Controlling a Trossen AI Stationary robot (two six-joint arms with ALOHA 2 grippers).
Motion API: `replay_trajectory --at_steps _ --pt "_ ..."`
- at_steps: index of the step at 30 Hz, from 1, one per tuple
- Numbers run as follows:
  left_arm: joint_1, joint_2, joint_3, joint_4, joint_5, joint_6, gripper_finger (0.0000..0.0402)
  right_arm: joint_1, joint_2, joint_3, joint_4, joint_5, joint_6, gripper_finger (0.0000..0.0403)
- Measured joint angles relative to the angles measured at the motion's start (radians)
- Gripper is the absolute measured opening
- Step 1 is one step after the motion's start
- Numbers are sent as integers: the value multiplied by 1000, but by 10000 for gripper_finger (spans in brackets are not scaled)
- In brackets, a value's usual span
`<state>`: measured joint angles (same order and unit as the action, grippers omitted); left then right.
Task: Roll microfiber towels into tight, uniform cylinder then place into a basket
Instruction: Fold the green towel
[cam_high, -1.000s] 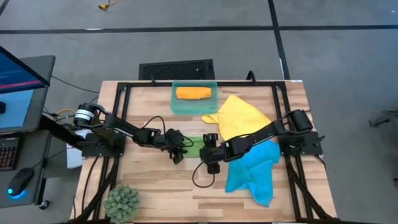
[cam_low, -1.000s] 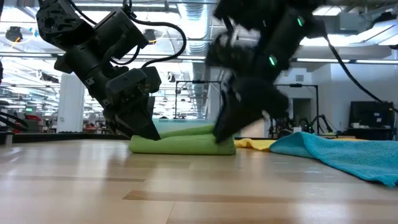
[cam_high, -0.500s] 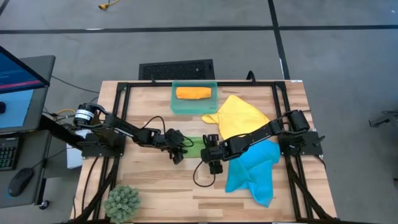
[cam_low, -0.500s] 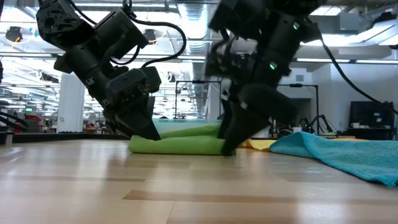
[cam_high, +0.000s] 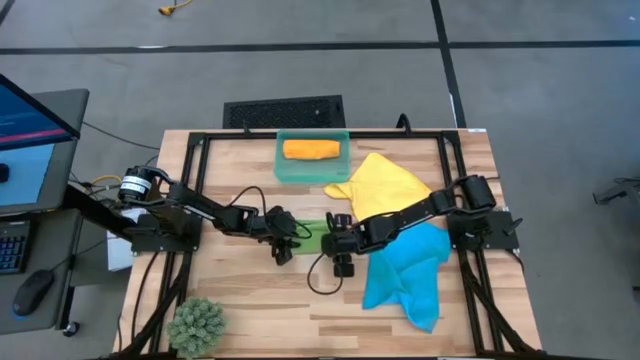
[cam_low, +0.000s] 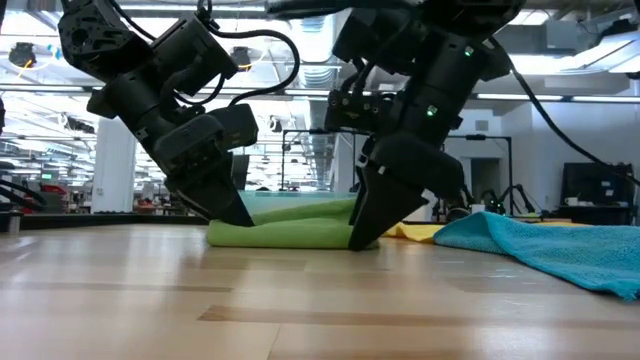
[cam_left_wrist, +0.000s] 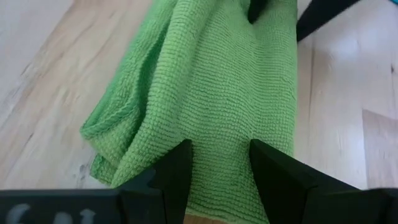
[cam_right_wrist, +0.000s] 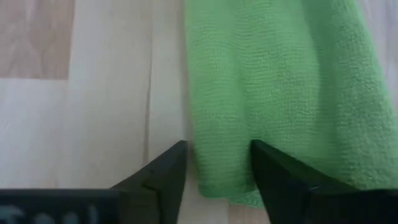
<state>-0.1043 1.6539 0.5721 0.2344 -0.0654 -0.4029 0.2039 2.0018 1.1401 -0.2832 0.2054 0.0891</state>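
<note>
Green towel (cam_low: 290, 232) lies rolled mid-bench, its left end between the left end effector's part-open fingers; the right end effector (cam_low: 365, 228) has just lowered and is closing on its other end, readying to work it on the table.

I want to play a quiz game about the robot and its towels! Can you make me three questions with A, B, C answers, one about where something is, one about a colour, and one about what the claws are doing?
1. Where is the orange towel?
A. In the basket
B. Under the plant ball
C. On the floor

2. What colour is the towel lying between the two claws?
A. Blue
B. Yellow
C. Green

3. What are the left claw and right claw doing?
A. Lifting the yellow towel up high
B. One at each end of the rolled green towel lying on the table
C. Parked far apart at the table's corners

Answers:
1 A, the orange roll sits inside the teal tub.
2 C, both wrist views show green cloth.
3 B, the low view shows one claw at each end.
</note>
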Motion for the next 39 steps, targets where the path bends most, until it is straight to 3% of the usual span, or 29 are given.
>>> replay_trajectory --at_steps 8,10,15,22,29,35,39 --pt "0 0 0 0 5 67 158 4 7 0 20 7 16 37" --pt "0 0 0 -1 6 79 158 3 2 -1 19 -6 16 17" --pt "-1 -17 1 -37 13 85 158 3 0 -2 18 -21 17 34" --pt "-36 -133 -4 -185 9 108 158 3 -1 -2 20 -44 17 15" --pt "-108 -256 -4 -314 -93 137 158 2 -1 -2 20 -52 31 25" --pt "-198 -288 -3 -252 -134 285 158 2 -1 -3 26 -55 35 16" --pt "-260 -222 0 -192 -207 398 158 2 -1 -3 27 -57 35 26"
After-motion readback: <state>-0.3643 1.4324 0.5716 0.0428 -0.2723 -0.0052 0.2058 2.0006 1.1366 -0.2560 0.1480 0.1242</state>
